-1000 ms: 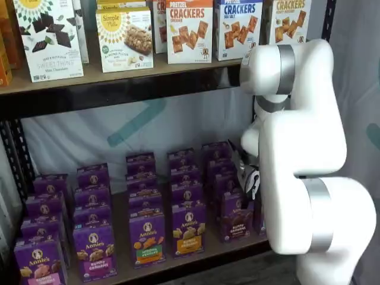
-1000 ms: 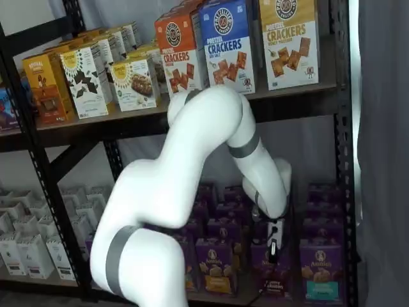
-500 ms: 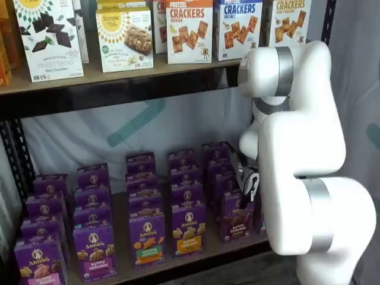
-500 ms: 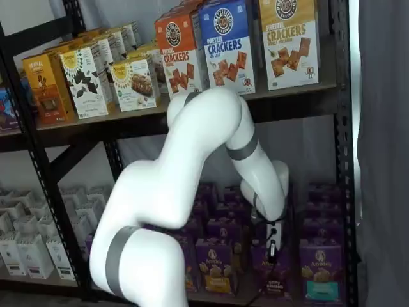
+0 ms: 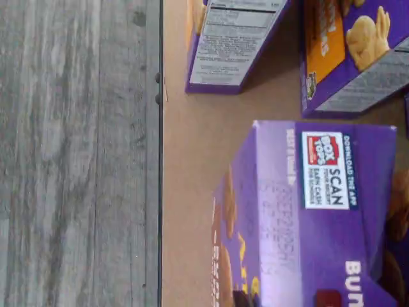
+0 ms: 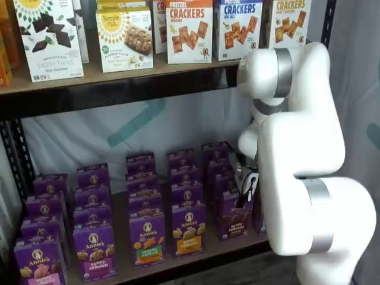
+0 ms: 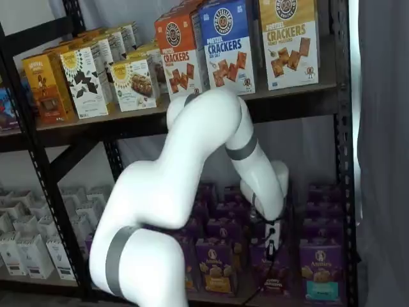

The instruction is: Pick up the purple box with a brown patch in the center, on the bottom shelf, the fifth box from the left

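The purple box with its dark brown centre band stands at the front of the bottom shelf, second from the right in the front row. My gripper sits on its top, fingers closed on the carton, with the white arm hiding the boxes behind it. In a shelf view the purple box shows below the gripper. The wrist view looks at the purple box from close above, over the brown shelf board.
An orange-band carton stands just left of the held box, and a green-band carton just right. Several more purple cartons fill the rows behind. Large cracker boxes line the upper board. A black rack post stands at the right.
The fingers have closed on the purple box's top. The arm and the carton have hardly moved.
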Tool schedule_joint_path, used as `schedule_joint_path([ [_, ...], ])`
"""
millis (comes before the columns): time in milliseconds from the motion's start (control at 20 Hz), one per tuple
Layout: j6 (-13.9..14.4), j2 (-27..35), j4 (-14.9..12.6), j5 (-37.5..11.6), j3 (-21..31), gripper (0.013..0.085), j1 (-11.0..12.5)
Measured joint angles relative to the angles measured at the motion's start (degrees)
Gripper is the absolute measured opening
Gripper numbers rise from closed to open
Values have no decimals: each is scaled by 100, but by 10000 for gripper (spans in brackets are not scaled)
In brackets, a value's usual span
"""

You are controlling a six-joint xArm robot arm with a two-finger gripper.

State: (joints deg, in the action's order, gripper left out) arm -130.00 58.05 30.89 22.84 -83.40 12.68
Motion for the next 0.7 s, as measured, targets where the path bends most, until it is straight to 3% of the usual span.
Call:
schedule_joint_path([
  [250,200,53,-219,-201,5,290,-35],
  [400,498,62,-561,-75,-46,290,-9],
  [600,609,3,-688,35,-36,290,7],
  [700,849,-39,-973,37,0,290,20],
])
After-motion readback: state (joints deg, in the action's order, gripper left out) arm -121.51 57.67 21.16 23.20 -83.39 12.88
